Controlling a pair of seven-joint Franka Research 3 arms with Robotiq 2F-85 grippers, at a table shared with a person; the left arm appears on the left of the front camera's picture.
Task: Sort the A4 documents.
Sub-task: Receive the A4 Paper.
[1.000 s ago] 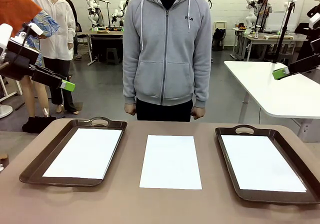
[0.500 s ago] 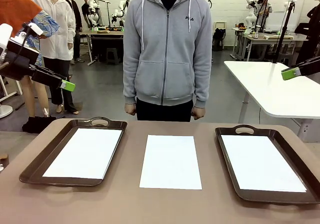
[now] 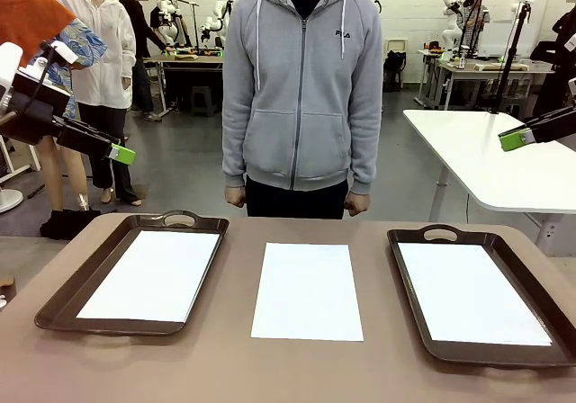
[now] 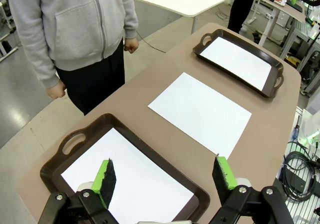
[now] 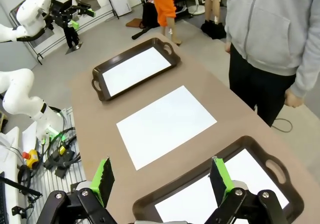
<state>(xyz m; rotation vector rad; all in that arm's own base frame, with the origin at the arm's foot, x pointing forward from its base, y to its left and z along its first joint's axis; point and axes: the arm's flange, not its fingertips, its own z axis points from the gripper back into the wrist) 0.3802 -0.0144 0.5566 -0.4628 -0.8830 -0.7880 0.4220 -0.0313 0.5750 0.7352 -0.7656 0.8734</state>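
A plain white A4 paper sheet [image 3: 307,291] lies mid-desk between two dark brown handled trays [image 3: 90,288] [image 3: 412,300], each holding another sheet. Both grippers' [image 4: 164,173] [image 5: 163,178] fingers are spread, empty, above the desk [image 3: 234,367].

Three A4 documents: one in the left tray [image 3: 148,275], one bare on the table [image 3: 308,291], one in the right tray [image 3: 470,293]. Two dark brown handled trays: left [image 3: 63,295] and right [image 3: 407,277]. One brown table [image 3: 234,367]. Two grippers: left [image 3: 124,156], right [image 3: 508,139]. One person in a grey hoodie [image 3: 301,88] at the far side.
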